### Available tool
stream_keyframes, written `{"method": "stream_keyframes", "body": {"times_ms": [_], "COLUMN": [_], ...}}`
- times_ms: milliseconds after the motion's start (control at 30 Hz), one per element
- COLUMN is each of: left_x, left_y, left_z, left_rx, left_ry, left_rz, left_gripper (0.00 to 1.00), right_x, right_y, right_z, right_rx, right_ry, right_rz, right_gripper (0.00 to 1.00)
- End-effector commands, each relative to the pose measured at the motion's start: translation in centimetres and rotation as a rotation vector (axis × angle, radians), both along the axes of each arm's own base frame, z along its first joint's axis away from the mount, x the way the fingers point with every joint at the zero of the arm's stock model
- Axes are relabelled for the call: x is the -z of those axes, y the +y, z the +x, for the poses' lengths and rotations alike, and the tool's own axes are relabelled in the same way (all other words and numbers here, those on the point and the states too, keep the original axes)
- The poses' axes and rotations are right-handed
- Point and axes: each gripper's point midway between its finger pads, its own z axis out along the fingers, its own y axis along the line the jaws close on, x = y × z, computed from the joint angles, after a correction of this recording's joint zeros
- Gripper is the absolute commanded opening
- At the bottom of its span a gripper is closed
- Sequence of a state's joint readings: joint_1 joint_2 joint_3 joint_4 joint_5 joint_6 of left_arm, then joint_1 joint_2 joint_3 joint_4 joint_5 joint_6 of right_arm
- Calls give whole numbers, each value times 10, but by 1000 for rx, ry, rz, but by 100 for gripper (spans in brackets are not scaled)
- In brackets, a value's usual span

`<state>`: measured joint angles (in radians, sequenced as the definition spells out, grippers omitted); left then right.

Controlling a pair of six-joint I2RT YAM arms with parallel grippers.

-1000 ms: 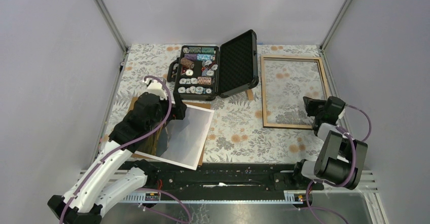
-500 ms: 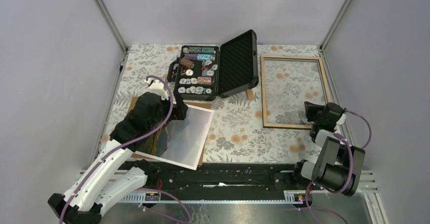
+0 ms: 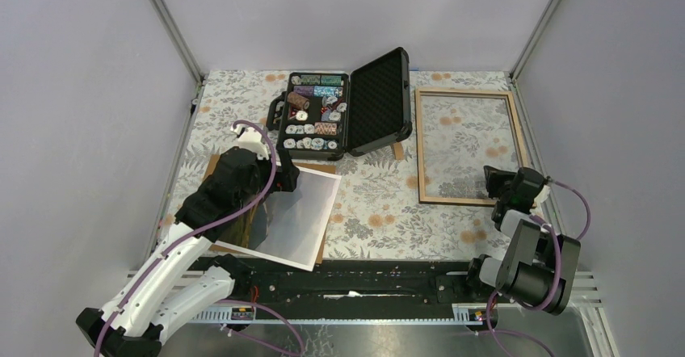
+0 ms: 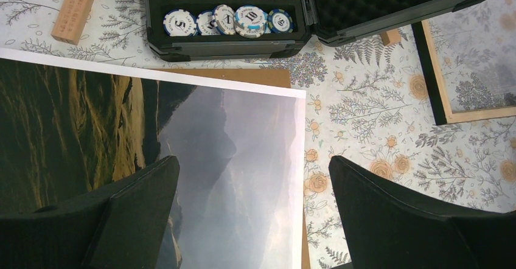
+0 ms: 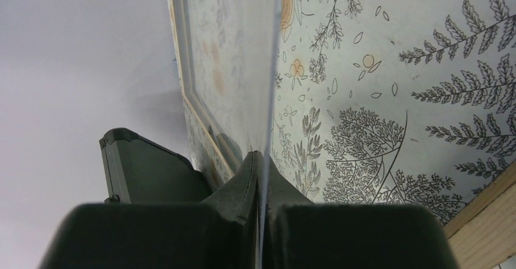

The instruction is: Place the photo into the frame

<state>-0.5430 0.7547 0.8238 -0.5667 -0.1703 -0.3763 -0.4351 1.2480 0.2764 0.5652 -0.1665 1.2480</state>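
While left gripper (image 4: 252, 187) hung wide open, empty, over photo (image 3: 300, 216) near-left on brown board (image 4: 243, 76), frame (image 3: 466, 200) lay far-right; right gripper (image 5: 260, 171) was pinched on clear pane (image 5: 243, 50). Judged best: raise pane slowly, level; thin edge grip could slip.

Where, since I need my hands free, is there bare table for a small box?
Bare cloth lies between the photo and the frame, nearer than the poker case, and left of that case. Crowded: near left under the left arm, and the frame's near right corner, where the right tool pinches the clear pane.
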Motion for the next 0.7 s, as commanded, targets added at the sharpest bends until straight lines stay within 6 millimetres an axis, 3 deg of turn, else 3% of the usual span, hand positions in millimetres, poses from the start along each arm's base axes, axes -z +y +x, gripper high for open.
{"method": "stream_keyframes", "body": {"times_ms": [0,667], "left_x": [-8,-8], "left_y": [-6,-8], "left_z": [5,3], "left_rx": [18,31], "left_ry": [-40,-39], "left_rz": [-14,-15], "left_gripper": [99,99], "right_x": [-10,5], "right_y": [-10,-1], "right_z": [-3,0], "right_rx": [42,9], "right_ry": [-27,-39], "right_rz": [-54,1], "right_gripper": [0,0]}}
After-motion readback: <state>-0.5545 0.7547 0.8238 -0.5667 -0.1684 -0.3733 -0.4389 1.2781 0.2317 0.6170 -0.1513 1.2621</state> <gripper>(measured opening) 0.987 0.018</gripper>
